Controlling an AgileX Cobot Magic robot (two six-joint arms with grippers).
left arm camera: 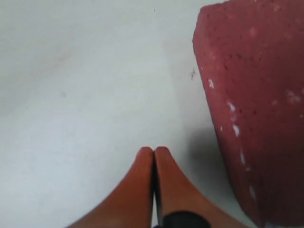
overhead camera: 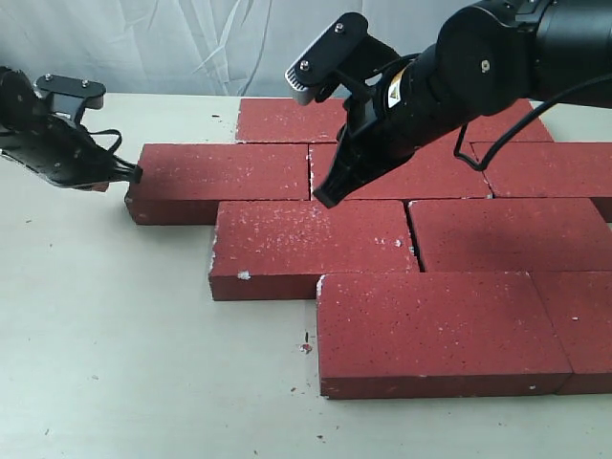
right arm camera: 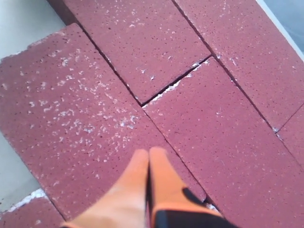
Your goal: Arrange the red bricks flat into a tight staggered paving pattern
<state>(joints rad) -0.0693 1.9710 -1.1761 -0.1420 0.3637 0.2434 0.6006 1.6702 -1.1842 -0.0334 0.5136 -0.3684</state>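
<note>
Our right claw [overhead camera: 325, 196] is pinched closed on nothing, its tip high over the red bricks [overhead camera: 411, 330], near a seam in the middle of the paving. Our left claw [overhead camera: 132, 174] is likewise closed and empty, just beside the outer end of the leftmost brick [overhead camera: 225, 174]. The bricks we can see lie flat on the desk [overhead camera: 105, 363] in offset rows, so we judge the pattern nearly done. Thin gaps remain to be tightened, such as the open joint [overhead camera: 414, 241] between two middle-row bricks.
</note>
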